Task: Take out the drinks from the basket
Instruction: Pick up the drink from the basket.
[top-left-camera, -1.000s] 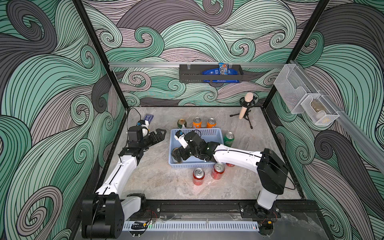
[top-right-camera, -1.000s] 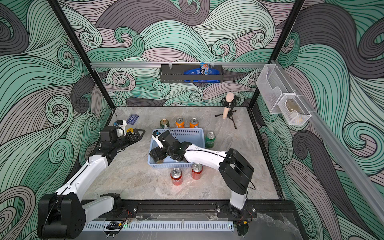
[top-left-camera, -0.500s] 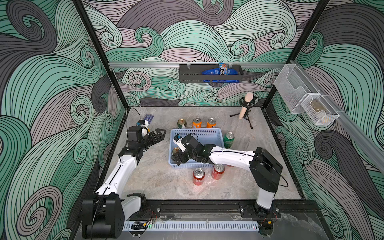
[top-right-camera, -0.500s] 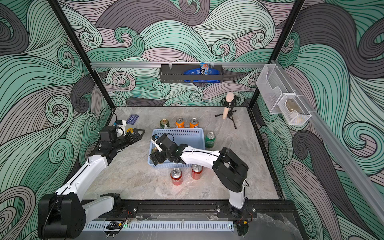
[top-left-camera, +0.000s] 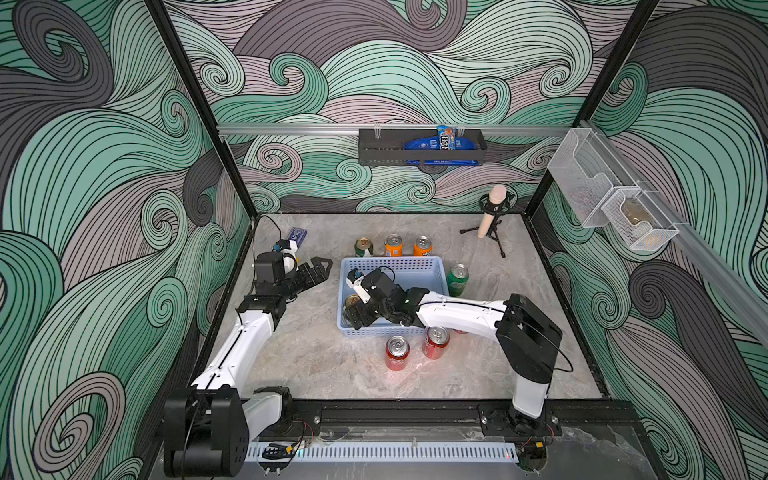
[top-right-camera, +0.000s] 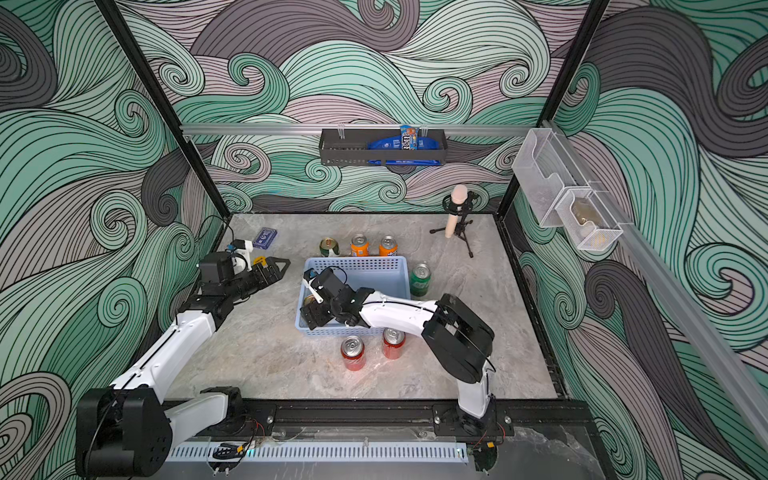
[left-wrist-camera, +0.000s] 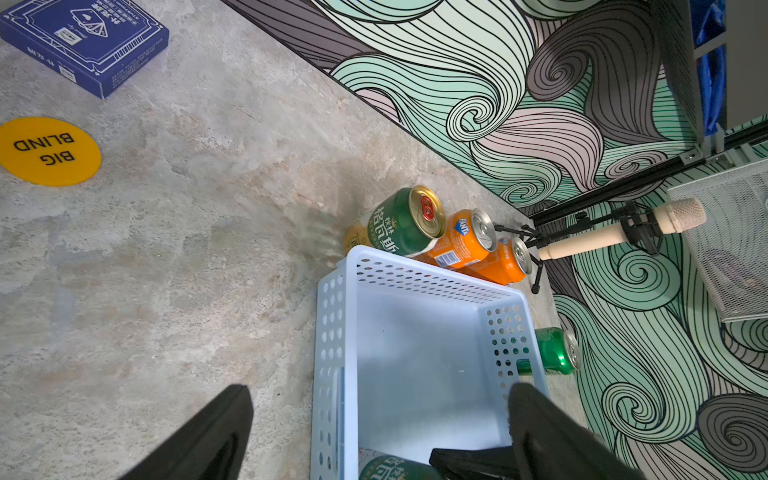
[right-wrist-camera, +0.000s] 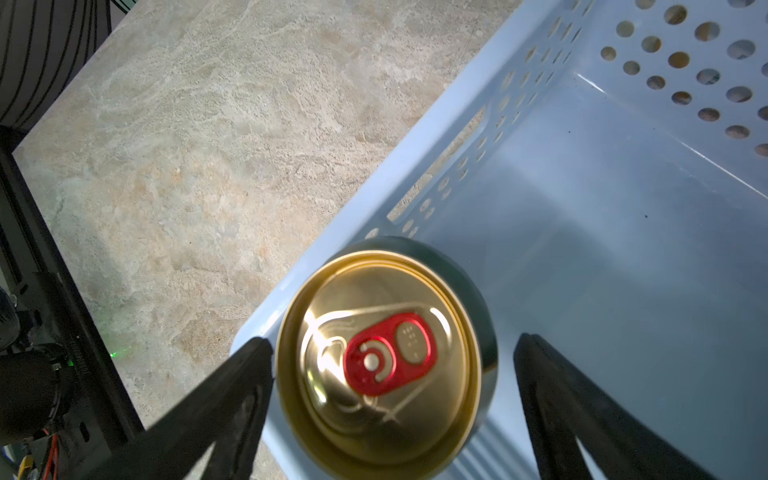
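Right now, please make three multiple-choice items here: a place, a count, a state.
1. Where is the bright green can?
A on the table beside the basket
B in the basket
C in the wall rack
2. How many orange cans?
A one
B two
C four
3. The right claw is:
A shut on a red can
B away from the basket
C open around the gold-topped can

A: it stands outside the basket wall.
B: both stand behind the basket.
C: a gap shows at one finger.

Gold-topped can stood upright in light-blue basket corner, between right gripper spread jaws; other cans stood outside basket.
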